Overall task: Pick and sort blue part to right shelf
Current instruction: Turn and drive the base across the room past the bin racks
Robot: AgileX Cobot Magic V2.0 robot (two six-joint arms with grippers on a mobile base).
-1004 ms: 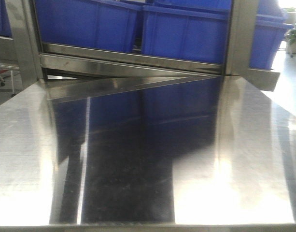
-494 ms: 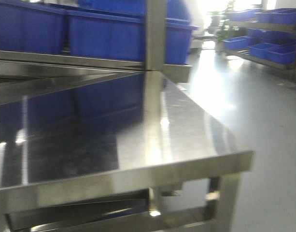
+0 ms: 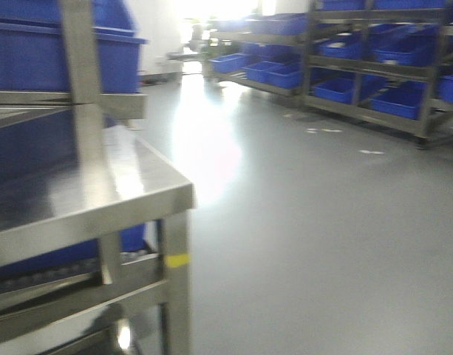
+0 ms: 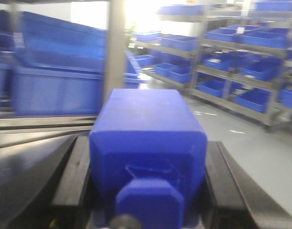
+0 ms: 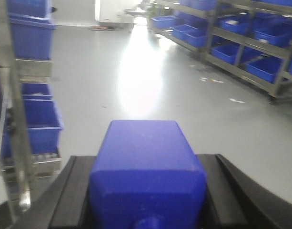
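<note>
**Two blue parts, one in each pincer**

My left pincer (image 4: 146,157) is clamped on a blue part (image 4: 148,119), with its black fingers (image 4: 72,183) pressed against both flanks. My right pincer (image 5: 145,164) grips a second blue part (image 5: 143,143) in the same way. That makes two parts and two pincers, one part to each.

Just beyond the left part rises a steel post (image 4: 116,47), and large blue bins (image 4: 55,90) sit behind it on the rack. In the front view the corner of a stainless tabletop (image 3: 78,196) fills the left side, and its leg (image 3: 176,310) carries one yellow mark (image 3: 177,260). To the right, well apart across the grey floor (image 3: 300,237), stand steel shelves (image 3: 431,96) loaded with blue trays (image 3: 403,52). Blur keeps me from counting them. The floor is glossy, with a bright glare patch (image 3: 208,140) and a few white marks (image 3: 372,152).
</note>
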